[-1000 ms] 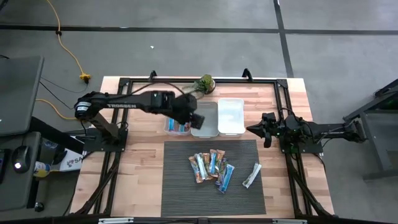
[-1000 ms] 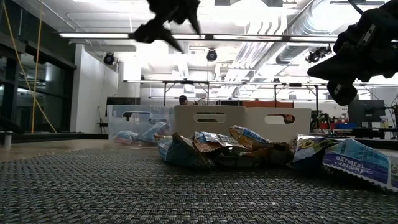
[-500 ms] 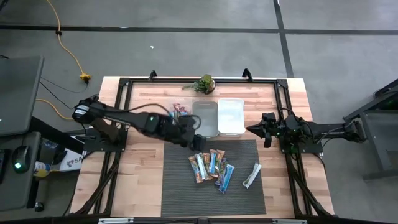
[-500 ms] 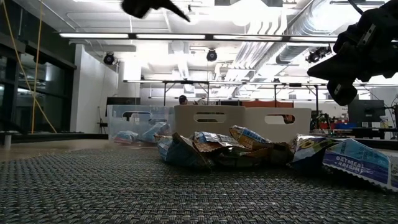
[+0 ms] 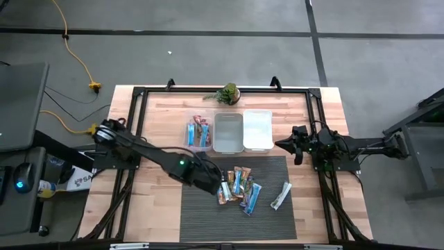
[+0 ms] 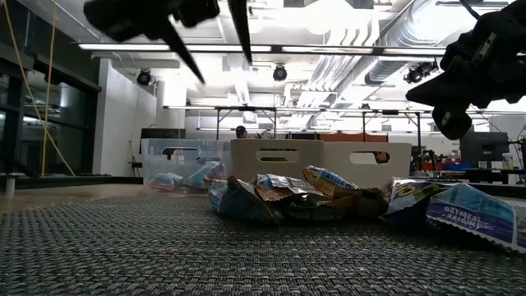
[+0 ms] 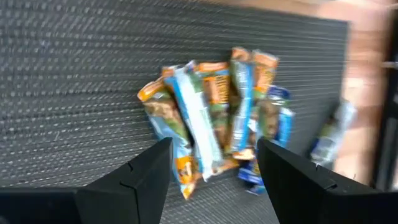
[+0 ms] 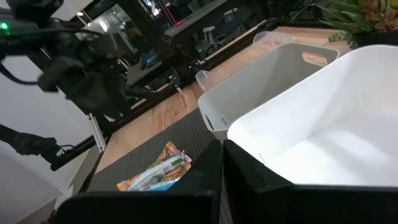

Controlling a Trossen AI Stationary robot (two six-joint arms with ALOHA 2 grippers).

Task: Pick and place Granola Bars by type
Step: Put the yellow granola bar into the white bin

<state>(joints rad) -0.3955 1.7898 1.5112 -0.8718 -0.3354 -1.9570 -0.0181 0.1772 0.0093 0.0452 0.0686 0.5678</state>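
Note:
Several Granola Bars lie in a loose pile on the dark mat, orange-brown and blue wrappers overlapping. One white-silver bar lies apart, to the pile's right. More bars lie in the clear bin. My left gripper hangs open above the mat just left of the pile, tilted down at it. In the left wrist view its fingers frame the pile without touching it. My right gripper rests shut beside the white bin, off the mat.
A grey bin and a white bin stand side by side behind the mat, right of the clear bin. A small green plant stands at the far edge. A black frame runs around the table top.
My left gripper has swung from over the bins toward the table's near edge and come down to the left of the pile on the mat. Its wrist has rolled on the way. The fingers have stayed open. The bars have not moved.

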